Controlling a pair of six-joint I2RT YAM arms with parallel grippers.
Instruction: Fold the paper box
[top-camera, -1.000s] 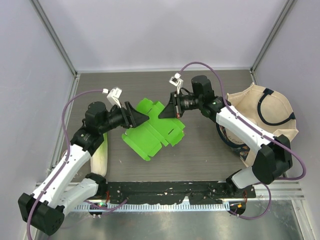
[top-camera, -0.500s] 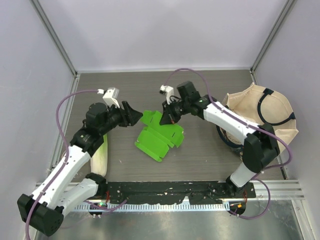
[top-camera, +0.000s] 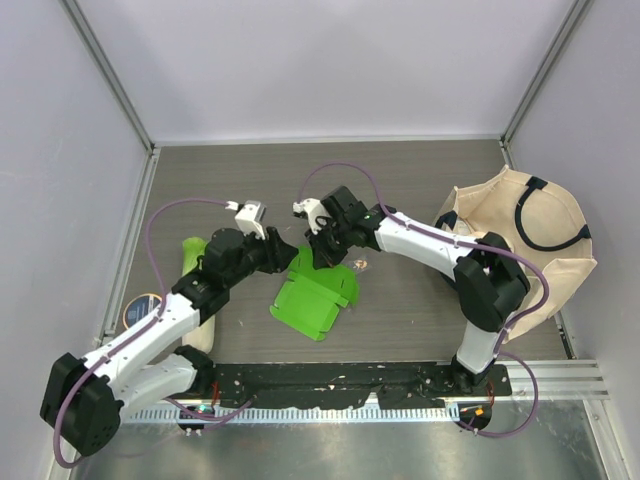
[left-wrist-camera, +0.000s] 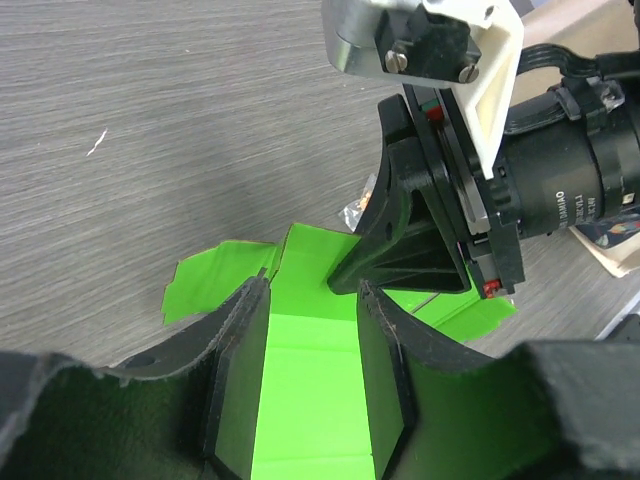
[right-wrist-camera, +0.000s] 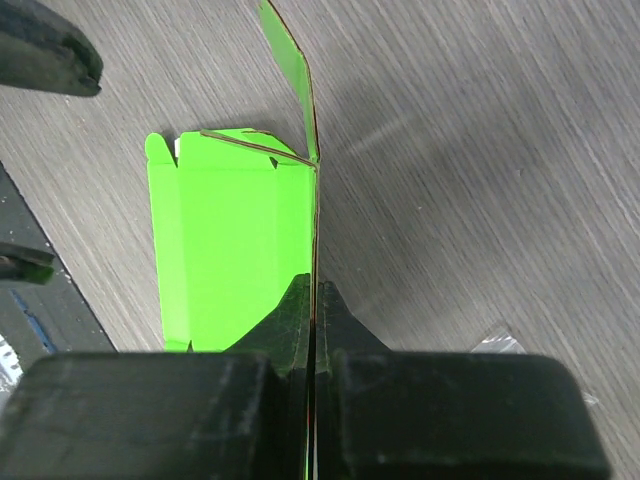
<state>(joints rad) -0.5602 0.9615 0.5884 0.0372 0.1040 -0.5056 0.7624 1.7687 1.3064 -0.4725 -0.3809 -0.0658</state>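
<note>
1. A bright green paper box (top-camera: 312, 298) lies near the middle of a grey wood-grain surface (top-camera: 420, 190). It sits between the tips of two robot arms mounted at the near edge.
2. Most of the box lies flat, with crease lines showing. One panel on its far side is raised and stands on edge, and a smaller flap bends off the end of it.
3. The right gripper (top-camera: 322, 254) reaches from the right to the far edge of the box. In its wrist view the jaws are pressed together on the thin upright panel, which runs straight up between them.
4. The left gripper (top-camera: 284, 256) reaches from the left, with its tip just beside the right one. Its jaws are spread apart, with one of the fingers (left-wrist-camera: 238, 385) on each side of a flat green panel. Whether the tips touch the card cannot be told.
5. A beige tote bag (top-camera: 500, 215) with dark handles sits at the right side of the surface, well apart from the box.
6. A long pale-green and white cabbage (top-camera: 193, 250) lies at the left, partly hidden under the left arm.
7. A small round dark disc (top-camera: 140, 308) lies near the left wall.
8. A small shiny wrapper (top-camera: 358, 265) lies just beside the right side of the box.
</note>
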